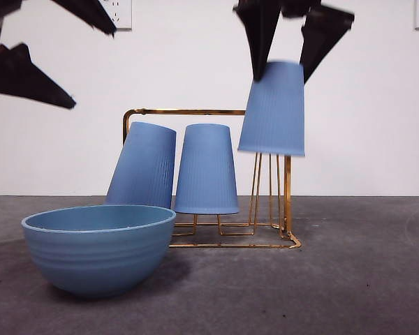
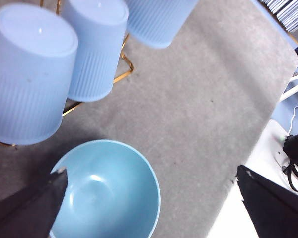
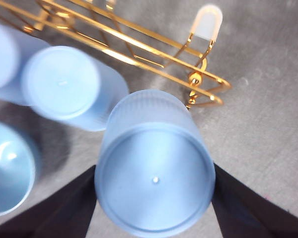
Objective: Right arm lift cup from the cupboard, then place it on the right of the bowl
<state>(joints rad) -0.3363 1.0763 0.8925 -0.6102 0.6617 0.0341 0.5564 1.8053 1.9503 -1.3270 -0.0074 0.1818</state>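
The right hand [image 1: 288, 42] grips the upturned ribbed cup [image 1: 273, 108], seemingly clear of the rack [image 1: 288, 188]; swinging low could snag a peg.

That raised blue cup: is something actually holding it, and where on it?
Yes. The right tool grips the upside-down cup by its narrow base end, one jaw on either side, lifted above the gold rack. The left tool holds nothing.
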